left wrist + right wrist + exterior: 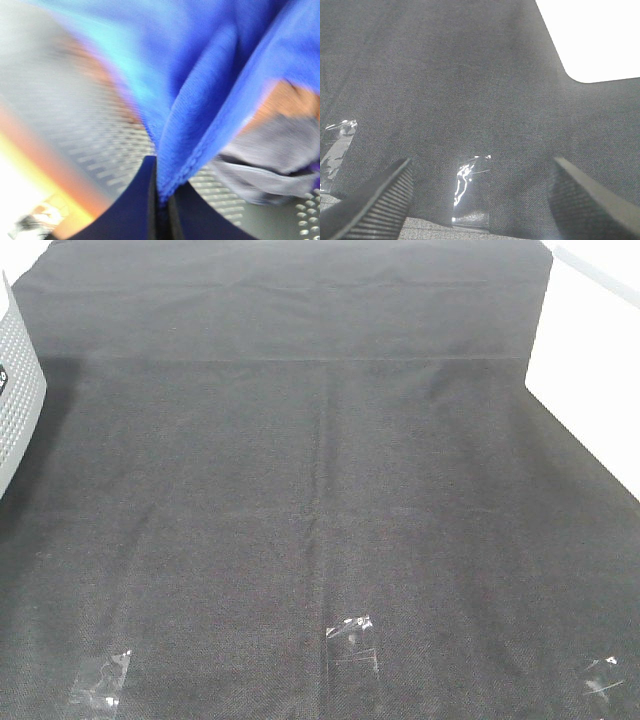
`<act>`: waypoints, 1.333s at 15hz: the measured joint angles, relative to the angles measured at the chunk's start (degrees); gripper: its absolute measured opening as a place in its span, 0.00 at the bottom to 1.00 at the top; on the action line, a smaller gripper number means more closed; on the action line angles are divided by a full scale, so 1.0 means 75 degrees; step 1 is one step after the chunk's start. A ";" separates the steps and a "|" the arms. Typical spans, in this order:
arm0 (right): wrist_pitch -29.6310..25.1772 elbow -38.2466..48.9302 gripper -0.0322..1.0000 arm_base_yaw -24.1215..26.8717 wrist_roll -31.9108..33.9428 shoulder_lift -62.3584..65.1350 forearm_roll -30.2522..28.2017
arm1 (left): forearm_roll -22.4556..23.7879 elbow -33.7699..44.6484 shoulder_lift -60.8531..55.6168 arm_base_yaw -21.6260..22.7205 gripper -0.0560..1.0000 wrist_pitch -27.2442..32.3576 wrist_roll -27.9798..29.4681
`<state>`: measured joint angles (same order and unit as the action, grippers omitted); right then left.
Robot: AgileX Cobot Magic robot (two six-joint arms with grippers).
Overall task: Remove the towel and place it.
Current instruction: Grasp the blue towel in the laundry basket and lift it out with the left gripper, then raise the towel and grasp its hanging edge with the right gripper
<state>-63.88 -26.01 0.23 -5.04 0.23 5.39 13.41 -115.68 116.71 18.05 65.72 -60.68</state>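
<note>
Pinched tight in the left gripper point(162, 197), the towel point(210, 75) is outside the high view, off the black-clothed surface point(320, 490), so it is gripped but not yet placed, with the right gripper point(481, 172) spread and empty.

Black cloth point(320, 490), white surface point(600, 370) beside

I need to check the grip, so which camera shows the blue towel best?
The left wrist view: the towel fills much of it, a fold pinched in the shut left gripper. The exterior high view shows the black table cloth but no towel; neither does the right wrist view.
</note>
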 joint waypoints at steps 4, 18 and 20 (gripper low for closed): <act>0.0000 0.0000 0.72 0.0000 0.0000 0.0000 0.0000 | 0.0069 -0.0260 -0.1031 -0.0565 0.05 0.0015 0.0550; 0.0000 0.0000 0.72 0.0000 0.0000 0.0000 0.0000 | 0.1031 -0.0267 -0.4079 -0.3545 0.05 -0.1207 0.0909; 0.0176 -0.0038 0.72 0.0000 -0.0069 -0.0099 0.0267 | 0.1031 -0.0267 -0.4148 -0.4347 0.05 -0.1207 0.0741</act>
<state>-62.57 -26.30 0.23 -5.56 -0.52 7.39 21.14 -117.69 85.60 -14.55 56.67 -55.12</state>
